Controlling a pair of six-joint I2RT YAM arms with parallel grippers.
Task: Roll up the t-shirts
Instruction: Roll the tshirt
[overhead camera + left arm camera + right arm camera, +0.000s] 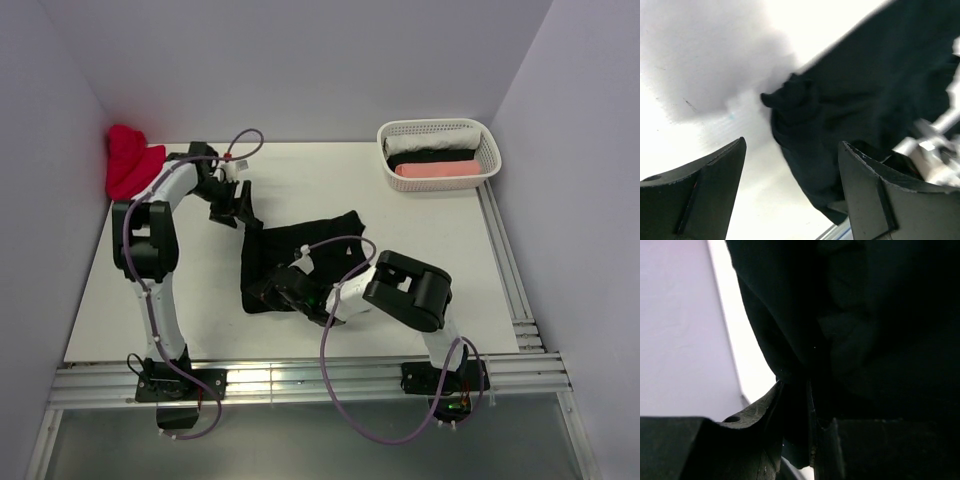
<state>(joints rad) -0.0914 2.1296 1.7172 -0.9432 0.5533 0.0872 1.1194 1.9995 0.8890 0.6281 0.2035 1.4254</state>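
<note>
Black t-shirt [305, 250] lies mostly flat at the middle of the table [430, 270]. Beside its far-left corner the left gripper [232, 208] hangs wide open and empty. The right gripper [795, 392] is pinched on the near edge. Risk: a one-sided pull could drag and skew the cloth, spoiling the roll.

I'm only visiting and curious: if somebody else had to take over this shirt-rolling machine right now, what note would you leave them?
Left claw: open, empty, hovering just off the far-left edge of the black t-shirt.
Right claw: shut on the black t-shirt's near edge.
Black t-shirt: mid-table, mostly flat, not rolled yet.
White basket, far right: holds three rolled cloths, white, black and pink.
Red cloth heap: far-left corner, apart from both claws.
Left to do: roll the black t-shirt; probably the red heap after.
</note>
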